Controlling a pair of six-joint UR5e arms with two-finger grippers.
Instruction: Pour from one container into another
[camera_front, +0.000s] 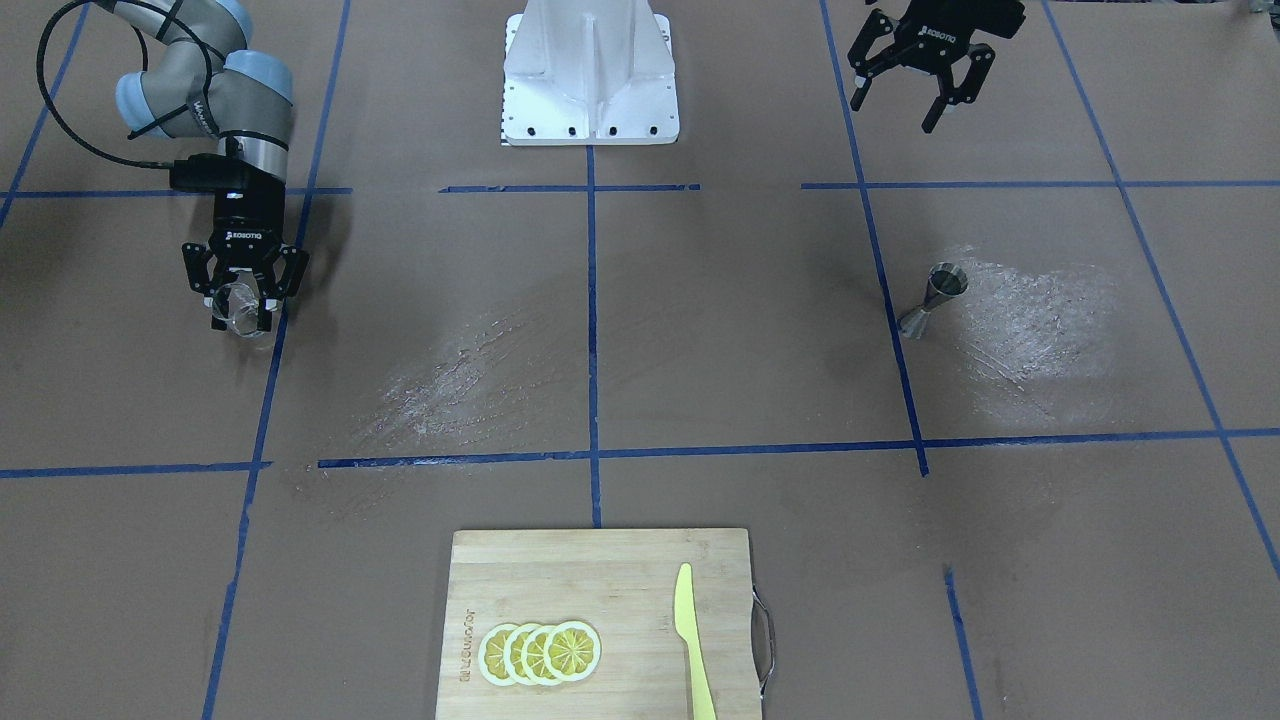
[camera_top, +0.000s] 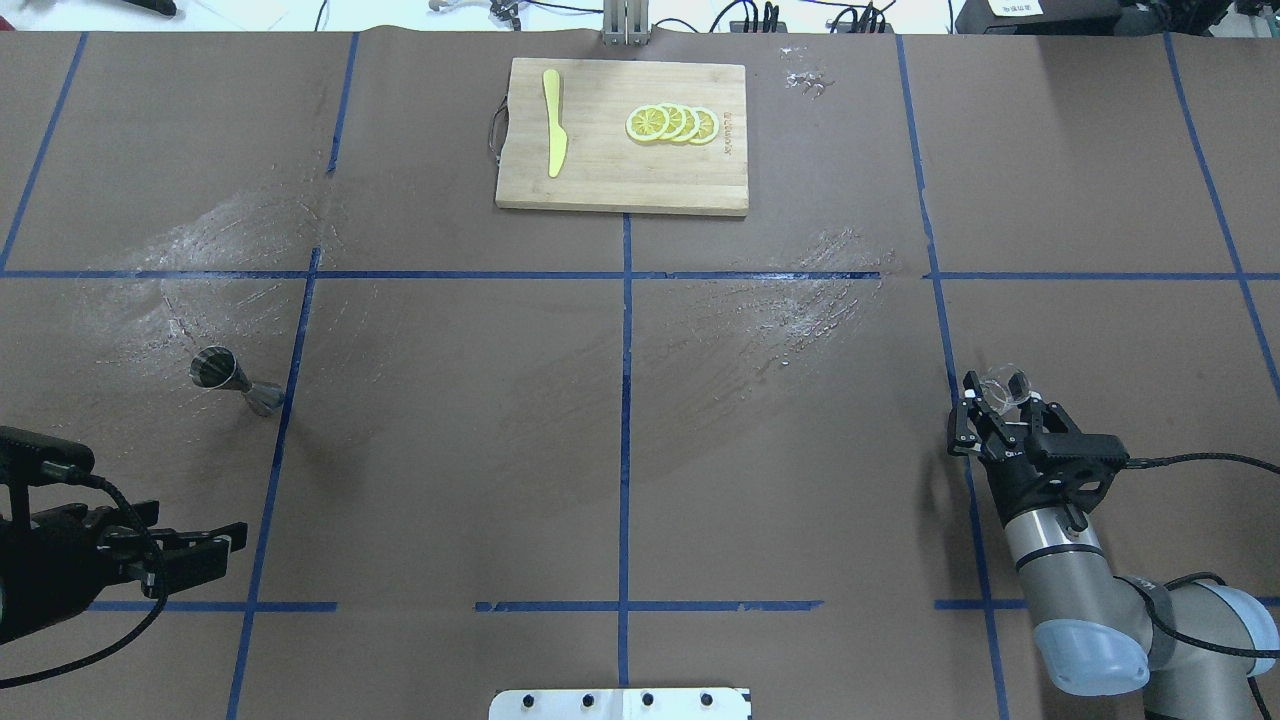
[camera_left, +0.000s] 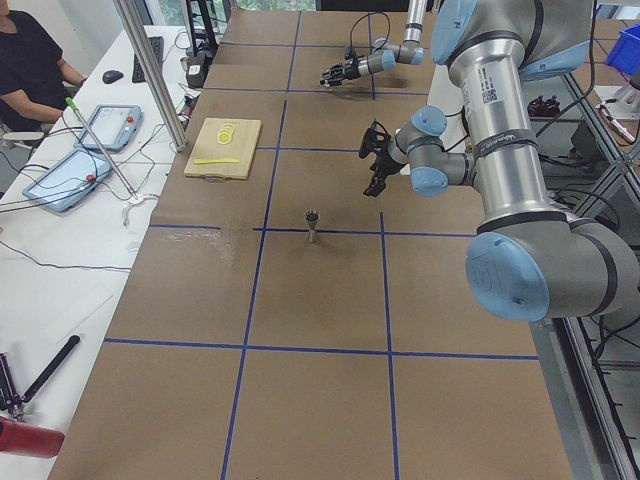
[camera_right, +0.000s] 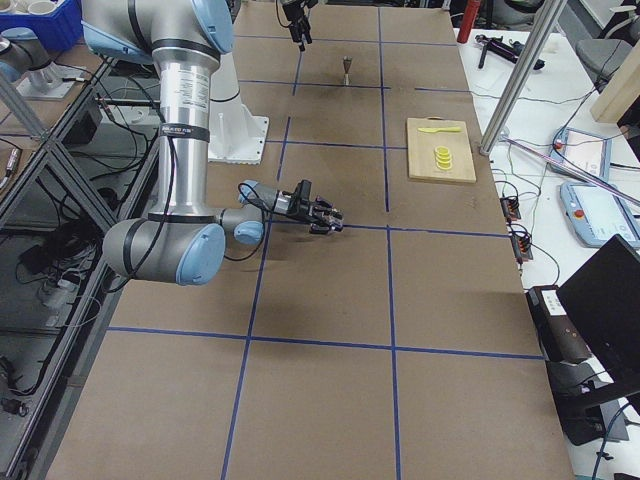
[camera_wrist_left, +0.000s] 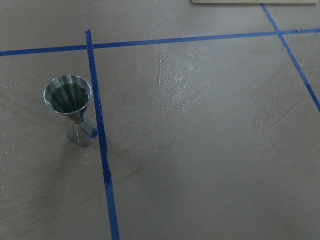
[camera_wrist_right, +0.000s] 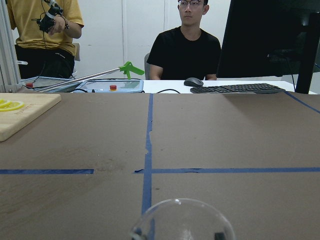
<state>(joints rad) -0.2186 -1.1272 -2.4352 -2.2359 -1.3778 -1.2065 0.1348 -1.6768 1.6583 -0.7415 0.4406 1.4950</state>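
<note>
The clear glass tumbler (camera_front: 238, 303) sits between the fingers of my right gripper (camera_front: 240, 320), which is shut on it low over the table on my right side. From overhead the glass (camera_top: 1006, 383) shows at the tip of that gripper (camera_top: 1000, 395), and its rim (camera_wrist_right: 182, 220) fills the bottom of the right wrist view. The steel jigger (camera_top: 235, 381) stands upright far across the table on my left, beside a blue tape line; it also shows as the jigger (camera_wrist_left: 73, 111) in the left wrist view. My left gripper (camera_top: 215, 545) hangs open and empty, nearer the robot than the jigger.
A wooden cutting board (camera_top: 600, 175) lies at the far middle with a yellow knife (camera_top: 553, 135) and lemon slices (camera_top: 672, 123). Whitish smeared patches (camera_top: 800, 300) mark the paper. The white robot base (camera_front: 590, 80) stands between the arms. One person sits and another stands beyond the far edge.
</note>
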